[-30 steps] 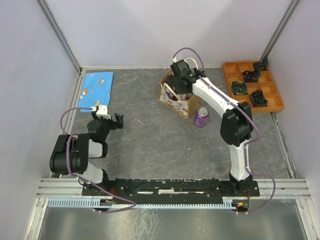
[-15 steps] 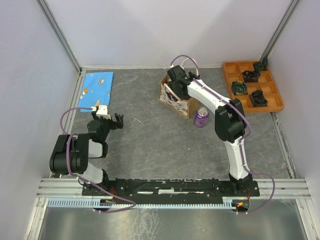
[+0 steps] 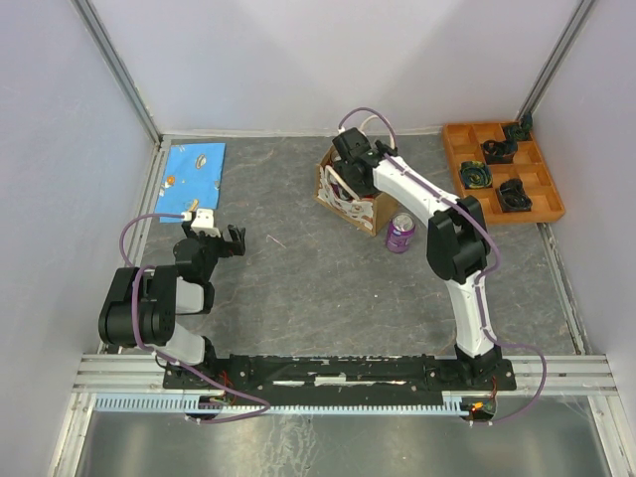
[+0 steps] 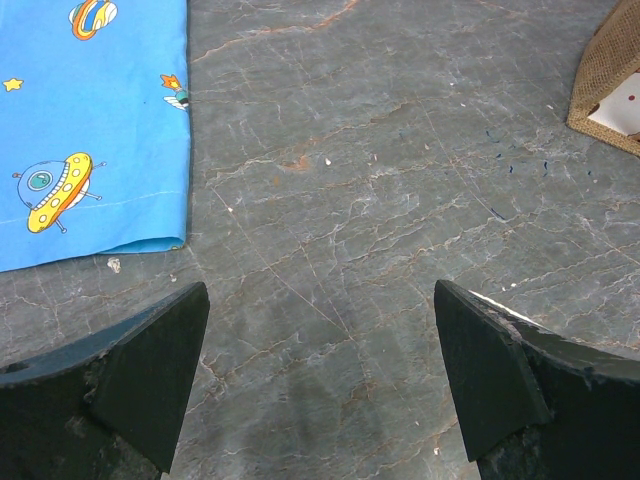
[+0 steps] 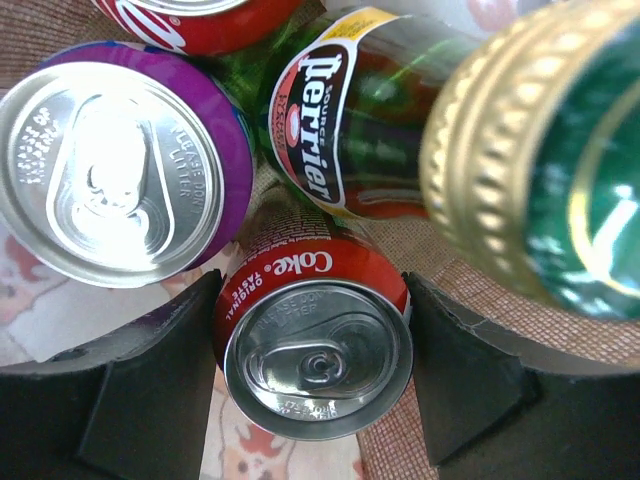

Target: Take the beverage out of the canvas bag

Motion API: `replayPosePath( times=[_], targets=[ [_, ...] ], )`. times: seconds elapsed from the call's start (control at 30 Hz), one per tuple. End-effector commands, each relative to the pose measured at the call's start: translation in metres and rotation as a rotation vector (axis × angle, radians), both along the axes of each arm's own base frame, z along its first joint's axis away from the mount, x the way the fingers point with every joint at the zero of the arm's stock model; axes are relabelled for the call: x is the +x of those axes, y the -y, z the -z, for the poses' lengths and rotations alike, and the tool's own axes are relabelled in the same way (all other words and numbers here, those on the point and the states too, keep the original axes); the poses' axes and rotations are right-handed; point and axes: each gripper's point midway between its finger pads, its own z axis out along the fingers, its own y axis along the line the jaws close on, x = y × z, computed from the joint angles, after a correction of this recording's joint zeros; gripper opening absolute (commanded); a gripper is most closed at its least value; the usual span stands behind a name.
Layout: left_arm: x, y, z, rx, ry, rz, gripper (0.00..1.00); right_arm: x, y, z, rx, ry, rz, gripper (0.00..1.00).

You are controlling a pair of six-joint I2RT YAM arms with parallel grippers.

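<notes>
Right gripper (image 5: 312,345) is down inside the boxy tan-brown canvas bag (image 3: 343,199) at the far middle of the desk (image 3: 298,288). Its jaws sit against both sides of the upright red Coke can (image 5: 318,365). It reads as contact on each side, but I can't tell how firm the squeeze is.

The pack around it is tight:
- a purple can (image 5: 120,170) just beside it
- a green Perrier bottle (image 5: 340,130) right behind it
- that bottle's gold cap, blurred and close to the lens
- a second red can (image 5: 200,15) at the edge of the wrist view

My read is that you're at the grasp step and the lift is just beginning.

For the next move:
- Confirm the clamp.
- Pull straight up with no tilt, so the neighbours don't drag along.
- Watch the gold cap and the bag's white handles on the way out.
- Clear the rim fully before you translate.
- Set it on open desk, perhaps near the purple can (image 3: 400,233) standing outside the bag.

Left gripper (image 4: 320,370) has its jaws apart. It hangs over bare desk near the blue printed cloth (image 4: 80,120), well apart from the bag.
</notes>
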Motion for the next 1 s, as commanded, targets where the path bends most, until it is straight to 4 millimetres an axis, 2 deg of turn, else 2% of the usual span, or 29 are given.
replayPosePath(
  times=[0.0,0.13,0.27,0.53,0.63,0.7,0.8,0.97],
  targets=[
    [0.007,-0.005,-0.016,0.022,0.065,-0.020,0.99,0.020,-0.011,-0.123,0.134,0.270,-0.014,0.00],
    [0.007,-0.005,-0.015,0.022,0.063,-0.019,0.99,0.019,-0.009,-0.175,0.182,0.372,-0.022,0.00],
    [0.007,-0.005,-0.015,0.021,0.063,-0.018,0.99,0.010,-0.002,-0.213,0.208,0.449,-0.021,0.00],
    [0.007,-0.005,-0.017,0.020,0.070,-0.021,0.99,-0.020,0.027,-0.255,0.218,0.553,0.011,0.00],
    [0.007,-0.005,-0.017,0.021,0.070,-0.020,0.99,-0.037,0.044,-0.271,0.205,0.606,0.040,0.00],
    [0.007,-0.005,-0.016,0.020,0.069,-0.020,0.99,-0.050,0.057,-0.280,0.196,0.630,0.056,0.00],
    [0.007,-0.005,-0.017,0.021,0.070,-0.020,0.99,-0.073,0.074,-0.283,0.182,0.631,0.063,0.00],
    [0.007,-0.005,-0.016,0.021,0.070,-0.019,0.99,-0.103,0.101,-0.257,0.105,0.570,0.113,0.00]
  ],
)
